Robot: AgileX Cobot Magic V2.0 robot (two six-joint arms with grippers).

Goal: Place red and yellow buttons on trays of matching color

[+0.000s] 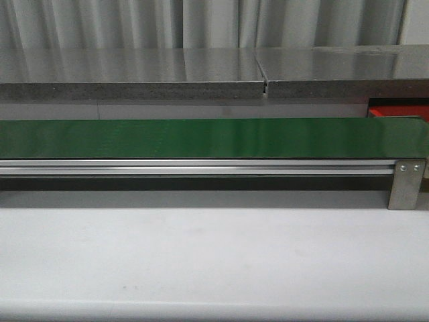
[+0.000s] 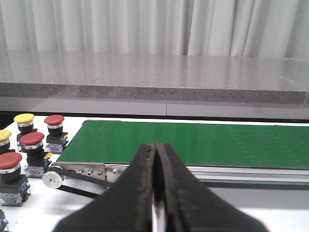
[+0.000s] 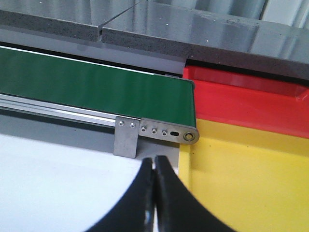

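From the front camera I see the long green belt [image 1: 214, 137] running across the table [image 1: 214, 255], its aluminium rail [image 1: 194, 166] below it and a metal bracket [image 1: 405, 184] at the right end. Behind the belt's right end a strip of the red tray [image 1: 397, 109] shows under the grey stone ledge [image 1: 134, 84]. Neither arm appears in this view, and the belt carries no button here

On the left wrist camera, the left gripper [image 2: 155, 159] has its dark fingers pressed together with nothing between them. Just past the belt's end, by the drive pulley [image 2: 52, 179], stands a cluster of buttons on the white table: a yellow button [image 2: 24, 118] and another yellow button [image 2: 4, 136] cut by the frame edge, plus red buttons [image 2: 54, 120], [image 2: 32, 139] and [image 2: 9, 161], each on a dark base. They stand close together, off the belt

On the right wrist camera, the right gripper [image 3: 154, 169] is likewise closed tight and holds nothing. Beside it lies the yellow tray [image 3: 251, 183], with the red tray [image 3: 241, 99] touching its far edge; both sit at the end of the green belt [image 3: 96, 89], whose end roller plate [image 3: 169, 133] reaches the trays' edge
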